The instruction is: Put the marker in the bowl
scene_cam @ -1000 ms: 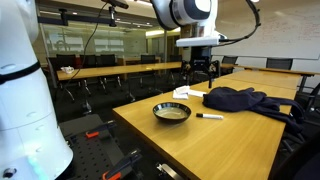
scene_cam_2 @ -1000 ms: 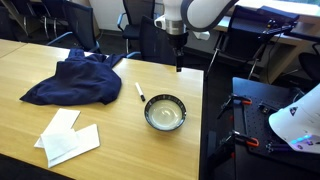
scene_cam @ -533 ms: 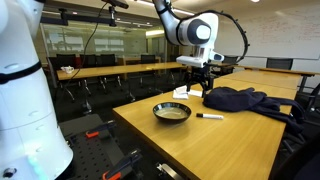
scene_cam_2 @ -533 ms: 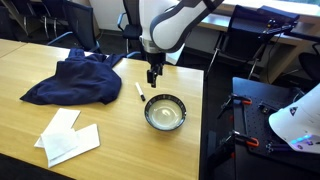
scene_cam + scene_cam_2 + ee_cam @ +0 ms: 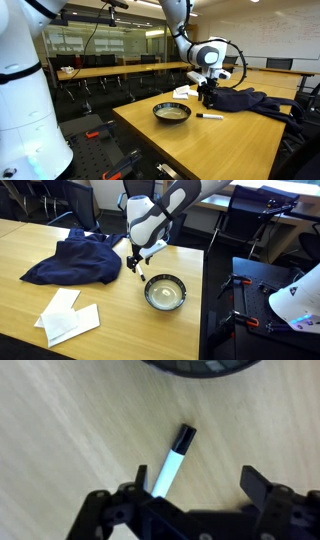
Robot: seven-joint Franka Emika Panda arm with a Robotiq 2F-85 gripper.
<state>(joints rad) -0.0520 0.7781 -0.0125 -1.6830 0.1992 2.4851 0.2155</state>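
Two paper sheets (image 5: 70, 315) lie nearest the camera in an exterior view, toward the near edge of the table (image 5: 190, 330). Beyond them the bowl (image 5: 165, 291) sits close to the edge facing the robot base. The marker (image 5: 172, 463) lies flat on the wood just beside the bowl, outside it, black cap toward the bowl. The gripper (image 5: 134, 267) hangs low over the marker, its fingers (image 5: 262, 488) spread apart and gripping nothing. Farther back, a dark cloth (image 5: 68, 260) is bunched toward the far edge.
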